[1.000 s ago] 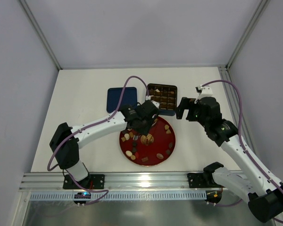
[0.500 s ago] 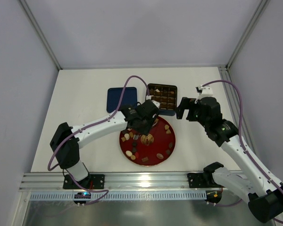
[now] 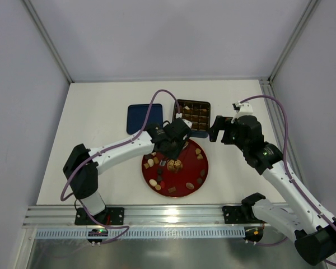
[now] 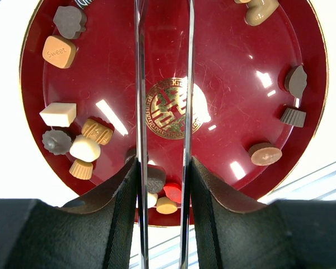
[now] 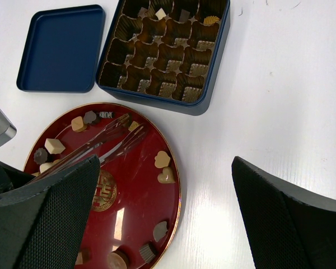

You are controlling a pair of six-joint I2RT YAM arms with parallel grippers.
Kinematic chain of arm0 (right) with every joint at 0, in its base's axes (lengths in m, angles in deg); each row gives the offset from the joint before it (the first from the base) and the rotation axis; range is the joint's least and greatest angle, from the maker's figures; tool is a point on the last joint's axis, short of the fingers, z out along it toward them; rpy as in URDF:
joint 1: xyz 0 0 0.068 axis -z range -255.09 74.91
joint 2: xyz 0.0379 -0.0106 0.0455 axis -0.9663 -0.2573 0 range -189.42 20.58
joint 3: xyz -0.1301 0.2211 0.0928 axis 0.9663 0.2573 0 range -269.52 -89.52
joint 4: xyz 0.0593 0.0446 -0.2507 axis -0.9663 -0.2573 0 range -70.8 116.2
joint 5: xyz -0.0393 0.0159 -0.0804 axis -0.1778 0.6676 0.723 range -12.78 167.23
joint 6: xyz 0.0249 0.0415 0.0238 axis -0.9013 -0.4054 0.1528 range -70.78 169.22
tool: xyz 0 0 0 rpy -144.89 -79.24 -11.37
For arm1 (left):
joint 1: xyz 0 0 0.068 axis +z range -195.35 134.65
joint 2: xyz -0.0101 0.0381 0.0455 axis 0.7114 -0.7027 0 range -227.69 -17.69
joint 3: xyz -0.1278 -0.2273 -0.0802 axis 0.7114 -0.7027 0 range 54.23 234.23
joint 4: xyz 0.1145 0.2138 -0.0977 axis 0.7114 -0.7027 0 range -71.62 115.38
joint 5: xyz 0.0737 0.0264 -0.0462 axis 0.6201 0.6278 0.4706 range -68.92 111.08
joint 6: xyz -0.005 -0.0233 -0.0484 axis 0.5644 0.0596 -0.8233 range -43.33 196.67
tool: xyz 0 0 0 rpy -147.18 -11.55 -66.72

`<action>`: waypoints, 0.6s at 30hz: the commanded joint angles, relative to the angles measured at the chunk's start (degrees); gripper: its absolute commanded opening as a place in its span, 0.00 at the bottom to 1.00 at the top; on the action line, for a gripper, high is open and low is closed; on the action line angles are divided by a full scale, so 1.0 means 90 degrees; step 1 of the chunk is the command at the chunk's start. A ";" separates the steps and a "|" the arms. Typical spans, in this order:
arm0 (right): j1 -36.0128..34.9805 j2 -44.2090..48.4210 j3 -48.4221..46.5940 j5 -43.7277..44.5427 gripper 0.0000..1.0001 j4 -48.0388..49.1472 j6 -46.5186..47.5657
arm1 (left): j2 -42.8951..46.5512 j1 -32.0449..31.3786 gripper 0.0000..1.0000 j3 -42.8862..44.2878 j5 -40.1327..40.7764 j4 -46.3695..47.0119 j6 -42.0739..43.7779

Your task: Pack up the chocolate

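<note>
The chocolate (image 4: 59,51) — small brown, tan, cream pieces — lies scattered along the rim of the red plate (image 4: 229,84).

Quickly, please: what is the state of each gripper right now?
Left gripper: closed on metal tongs.
Right gripper: open, holding nothing.

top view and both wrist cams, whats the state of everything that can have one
blue tin: open, most cups empty, a few pieces along one edge
lid: off, lying inside up beside the tin
red plate: loaded with scattered chocolate
tongs: held over the plate, blades apart
left gripper: shut on the tongs
right gripper: open, empty
</note>
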 commanded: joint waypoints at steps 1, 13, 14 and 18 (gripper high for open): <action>0.0009 0.0152 -0.0069 0.0062 1.00 0.0092 0.0065 | -0.0002 -0.0027 0.38 0.0254 0.0082 0.0098 0.0043; 0.0009 0.0162 -0.0069 0.0062 1.00 0.0101 0.0065 | -0.0041 -0.0017 0.29 0.0244 0.0122 0.0137 0.0072; 0.0009 0.0162 -0.0069 0.0061 1.00 0.0101 0.0065 | 0.0007 -0.0027 0.26 0.0234 0.0131 0.0108 0.0072; 0.0009 0.0142 -0.0098 0.0052 1.00 0.0101 0.0065 | 0.0202 -0.0027 0.25 0.0224 0.0073 0.0059 0.0101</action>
